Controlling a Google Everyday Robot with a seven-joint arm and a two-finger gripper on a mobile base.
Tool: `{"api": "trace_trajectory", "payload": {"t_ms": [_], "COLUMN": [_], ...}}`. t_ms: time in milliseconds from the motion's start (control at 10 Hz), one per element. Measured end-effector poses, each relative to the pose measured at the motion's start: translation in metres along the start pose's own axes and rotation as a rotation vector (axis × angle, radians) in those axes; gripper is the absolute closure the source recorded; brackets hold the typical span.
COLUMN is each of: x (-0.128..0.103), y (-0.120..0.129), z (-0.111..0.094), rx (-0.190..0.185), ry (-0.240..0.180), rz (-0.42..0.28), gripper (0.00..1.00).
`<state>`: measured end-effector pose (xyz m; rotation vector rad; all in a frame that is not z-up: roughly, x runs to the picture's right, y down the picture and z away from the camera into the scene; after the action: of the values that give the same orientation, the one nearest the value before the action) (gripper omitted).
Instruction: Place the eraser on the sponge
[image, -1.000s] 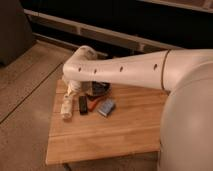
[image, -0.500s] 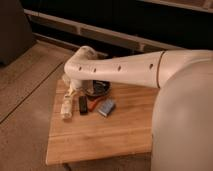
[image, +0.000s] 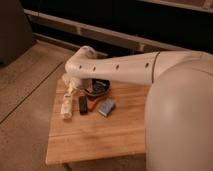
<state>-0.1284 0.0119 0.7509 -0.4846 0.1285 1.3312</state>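
The eraser (image: 82, 105), a small black block, lies on the wooden table (image: 95, 140) left of centre. A thin red-orange stick (image: 92, 104) lies between it and the sponge (image: 106, 107), a flat blue-grey pad just to the right. My white arm reaches in from the right across the table's far edge. My gripper (image: 73, 88) hangs below the wrist at the table's far-left corner, above and behind the eraser and apart from it. The wrist hides most of the gripper.
A white bottle-shaped object (image: 66, 108) lies at the table's left edge beside the eraser. A round black bowl (image: 98, 87) sits behind the sponge, partly under the arm. My arm's bulk covers the table's right side. Bare floor (image: 25, 95) surrounds the table.
The arm's large body has spread further over the right side of the table. The wrist has shifted only slightly, and the objects lie where they were.
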Motion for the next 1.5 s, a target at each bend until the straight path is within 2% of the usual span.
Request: {"api": "trace_trajectory", "payload": {"t_ms": [100, 200, 300, 500, 600, 800, 1100, 1200, 1500], "x": [0.001, -0.001, -0.001, -0.002, -0.004, -0.015, -0.026, -0.028, -0.022], "y": [-0.002, -0.017, -0.022, -0.046, -0.050, -0.048, -0.034, -0.025, -0.011], "z": [0.004, 0.017, 0.025, 0.059, 0.067, 0.087, 0.113, 0.125, 0.151], "rx": [-0.007, -0.019, -0.032, -0.071, -0.078, -0.094, -0.094, -0.086, -0.062], "ry": [0.007, 0.025, 0.035, 0.085, 0.098, 0.125, 0.178, 0.213, 0.301], "rz": [0.018, 0.080, 0.108, 0.192, 0.198, 0.178, 0.111, 0.077, 0.032], "gripper": [0.35, 0.35, 0.35, 0.35, 0.35, 0.35, 0.35, 0.35, 0.35]}}
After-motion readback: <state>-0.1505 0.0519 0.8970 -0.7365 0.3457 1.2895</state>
